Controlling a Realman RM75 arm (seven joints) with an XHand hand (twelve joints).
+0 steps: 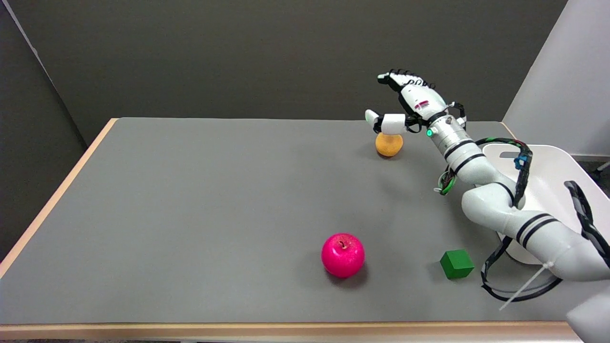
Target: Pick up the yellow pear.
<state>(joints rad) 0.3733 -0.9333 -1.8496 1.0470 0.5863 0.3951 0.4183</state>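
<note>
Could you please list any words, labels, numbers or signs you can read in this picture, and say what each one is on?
No text here can be read.
A small red-and-dark label sits on the back of the right hand: too small and blurred to read.
The yellow pear, pink apple and green cube carry no markings.

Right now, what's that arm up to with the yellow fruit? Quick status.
Right hand open, above pear. Yellow pear on table, not gripped. Nothing in the way; apple, green block well clear.
</note>
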